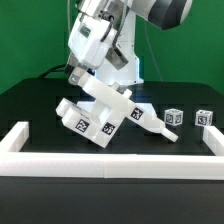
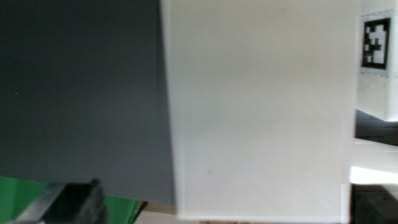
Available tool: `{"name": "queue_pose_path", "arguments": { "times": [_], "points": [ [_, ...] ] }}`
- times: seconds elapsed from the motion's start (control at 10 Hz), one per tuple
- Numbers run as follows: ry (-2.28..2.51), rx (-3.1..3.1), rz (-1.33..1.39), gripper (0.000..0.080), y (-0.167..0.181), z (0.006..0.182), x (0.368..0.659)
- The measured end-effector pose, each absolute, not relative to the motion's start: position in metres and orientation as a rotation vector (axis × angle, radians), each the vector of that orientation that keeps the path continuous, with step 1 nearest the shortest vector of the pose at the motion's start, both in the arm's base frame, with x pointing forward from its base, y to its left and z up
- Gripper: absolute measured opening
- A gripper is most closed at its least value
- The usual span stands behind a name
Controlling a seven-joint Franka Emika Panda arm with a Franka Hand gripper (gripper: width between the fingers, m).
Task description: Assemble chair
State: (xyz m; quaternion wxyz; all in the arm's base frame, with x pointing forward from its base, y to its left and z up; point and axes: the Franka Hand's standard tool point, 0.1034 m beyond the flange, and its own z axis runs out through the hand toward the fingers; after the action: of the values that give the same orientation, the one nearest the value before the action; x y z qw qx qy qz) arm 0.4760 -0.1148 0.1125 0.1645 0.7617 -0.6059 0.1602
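We are starting at the gripper (image 1: 80, 75). In the wrist view two dark fingers are showing. The left one is standing clear of the edge of a broad white panel (image 2: 249, 110), with a strip of dark table (image 2: 80, 90) between them. The other finger is showing at the lower right, so we are reading the jaws as standing wide and holding nothing, though this view is too poor for us to be sure. The panel is filling most of that picture, and a black-and-white tag (image 2: 374, 45) is showing on a white piece just past its far edge.

In the exterior view we are seeing the gripper hanging close over the upper end of the chair parts (image 1: 105, 112), which are lying in a cluster near the middle of the black table. The panel is leaning there at a tilt, its high end under the gripper. A bar (image 1: 85, 124) carrying tags is lying against its lower side, toward the exterior view's left. A slimmer piece (image 1: 150, 122) is reaching out of the cluster toward the exterior view's right, low on the table.

Further to the exterior view's right, two small blocks (image 1: 173, 117) are standing apart from the cluster. They are near each other but not touching, and each is showing a tag. White rails (image 1: 110, 165) are bordering the table along the front and both sides, and a green backdrop (image 1: 20, 40) is rising behind the arm
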Motion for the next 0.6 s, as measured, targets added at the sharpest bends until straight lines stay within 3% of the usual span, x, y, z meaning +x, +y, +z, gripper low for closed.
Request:
{"name": "queue_pose_path", "arguments": {
  "times": [0.6],
  "points": [
    [-1.704,2.203,0.438,0.0649,-0.085,0.125,0.485]
  ]
}}
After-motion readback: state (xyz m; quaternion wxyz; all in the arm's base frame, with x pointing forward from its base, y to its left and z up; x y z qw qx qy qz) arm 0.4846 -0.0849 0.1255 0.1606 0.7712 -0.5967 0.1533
